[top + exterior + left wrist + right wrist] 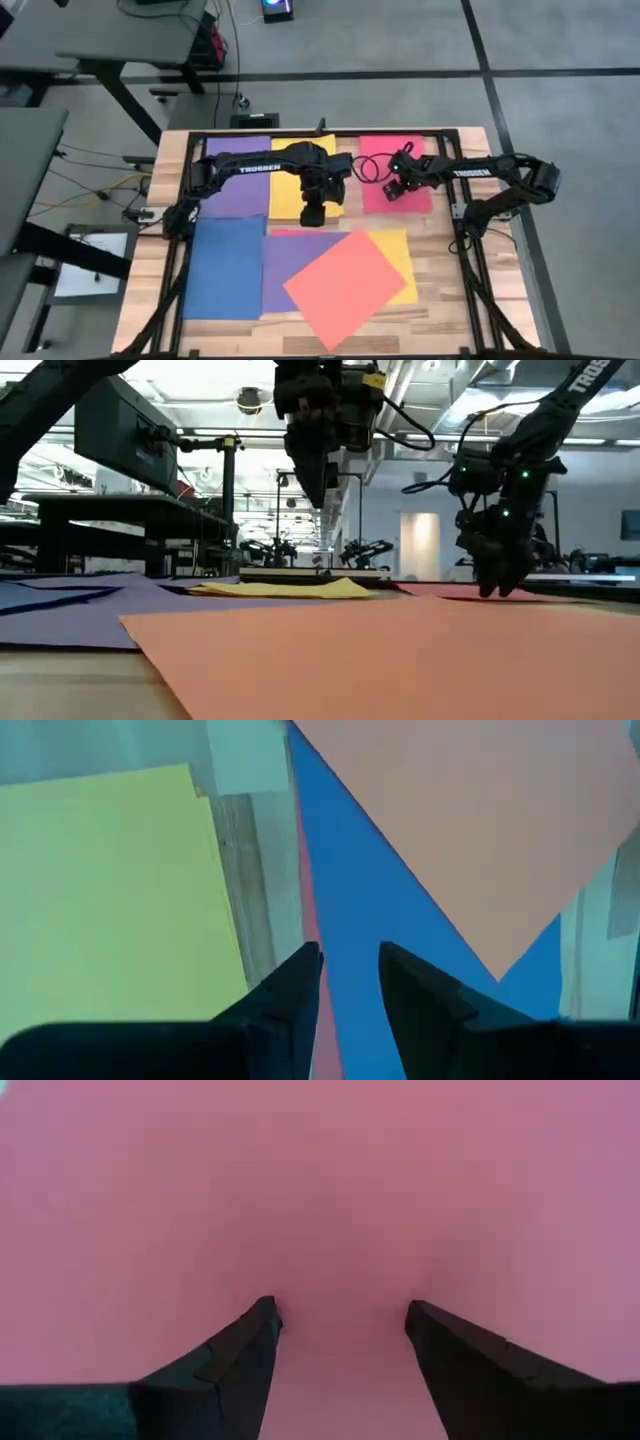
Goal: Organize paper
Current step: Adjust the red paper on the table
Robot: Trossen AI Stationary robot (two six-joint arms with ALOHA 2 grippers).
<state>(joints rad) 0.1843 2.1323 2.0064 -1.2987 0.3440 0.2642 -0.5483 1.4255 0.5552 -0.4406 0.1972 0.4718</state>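
Wooden plank tabletop (440, 290), pale, visible grain, framed by black metal rails. Thin flat matte sheets of paper lie across it.

Far row: purple sheet (236, 170), yellow sheet (292, 190), red-pink sheet (400, 150).

Near row: blue sheet (226, 268), a second purple sheet (282, 270), a second yellow sheet (400, 255), and an orange-coral sheet (345, 284) lying turned at an angle on top of the last two. Low view shows the orange-coral sheet filling the foreground.

Left gripper (312, 214) hangs above the near edge of the far yellow sheet, jaws slightly parted, grasping nothing, clear of the surface in the low view.

Right gripper (340, 1320) is down at the red-pink sheet, jaws spread wide with nothing between them; whether the tips touch the paper, cannot tell.

Room: grey tiled floor, dark workbenches, cables, bright ceiling lights.
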